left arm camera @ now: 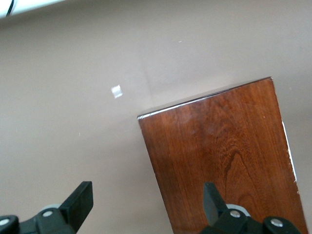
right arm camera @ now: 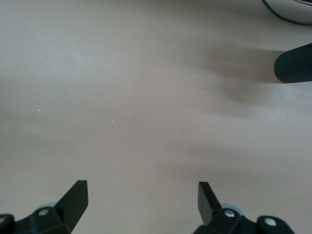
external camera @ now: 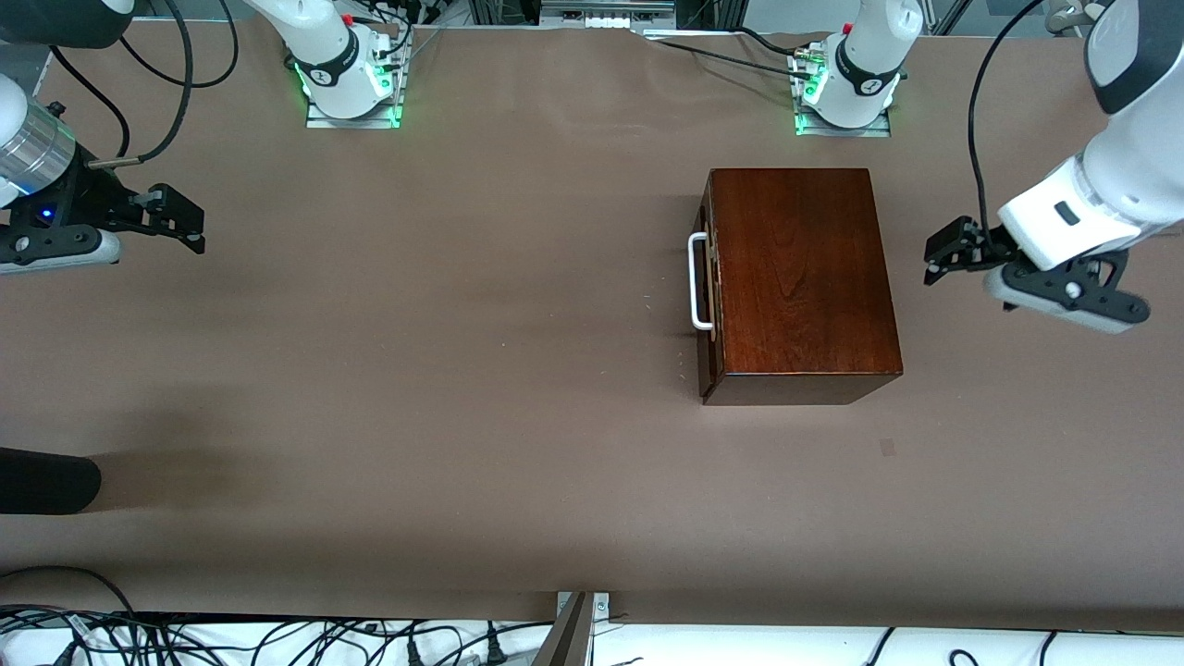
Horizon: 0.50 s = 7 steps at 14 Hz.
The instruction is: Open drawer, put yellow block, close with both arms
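The dark mahogany box (external camera: 800, 277) stands on the table toward the left arm's end. Its drawer is shut, and the white bar handle (external camera: 699, 282) faces the right arm's end. The box's glossy top (left arm camera: 224, 156) also fills part of the left wrist view. My left gripper (external camera: 945, 252) (left arm camera: 146, 191) is open and holds nothing, over the table beside the box's back end. My right gripper (external camera: 180, 220) (right arm camera: 141, 187) is open and holds nothing, over bare table at the right arm's end. The yellow block is out of view.
A black rounded object (external camera: 46, 481) (right arm camera: 295, 64) reaches in at the right arm's end of the table, nearer the front camera. Cables (external camera: 277, 638) lie along the table's near edge. The brown table surface (external camera: 444, 351) spreads wide between the box and the right gripper.
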### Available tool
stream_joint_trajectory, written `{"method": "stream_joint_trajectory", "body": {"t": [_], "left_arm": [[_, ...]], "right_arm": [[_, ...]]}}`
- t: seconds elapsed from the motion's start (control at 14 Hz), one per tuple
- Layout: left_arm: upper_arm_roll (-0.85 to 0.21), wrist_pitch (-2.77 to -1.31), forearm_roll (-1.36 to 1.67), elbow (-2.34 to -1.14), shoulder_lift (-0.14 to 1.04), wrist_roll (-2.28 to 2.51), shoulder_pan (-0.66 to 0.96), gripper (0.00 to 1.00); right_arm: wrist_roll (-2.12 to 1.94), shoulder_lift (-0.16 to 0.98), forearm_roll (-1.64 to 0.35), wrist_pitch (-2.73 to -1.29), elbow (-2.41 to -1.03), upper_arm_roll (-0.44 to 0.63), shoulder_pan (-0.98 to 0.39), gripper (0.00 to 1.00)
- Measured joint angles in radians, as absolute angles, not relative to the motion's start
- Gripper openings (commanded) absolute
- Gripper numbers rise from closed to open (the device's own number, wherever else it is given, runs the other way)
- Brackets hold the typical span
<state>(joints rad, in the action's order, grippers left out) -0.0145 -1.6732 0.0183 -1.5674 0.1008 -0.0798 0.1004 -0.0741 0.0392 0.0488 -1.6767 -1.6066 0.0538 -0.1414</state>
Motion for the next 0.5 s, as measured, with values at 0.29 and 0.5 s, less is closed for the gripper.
{"method": "stream_joint_trajectory", "body": {"t": [0.29, 0.5], "left_arm": [[-0.015, -1.669, 0.018, -1.628, 0.035, 0.129, 0.077, 1.0], [-0.015, -1.668, 0.018, -1.691, -0.006, 0.154, 0.063, 1.0]], "right_arm": [[-0.074, 0.039, 0.049, -1.677, -1.607, 0.054, -0.141, 1.0], [-0.074, 0.039, 0.049, -1.677, -1.607, 0.054, -0.141, 1.0]]}}
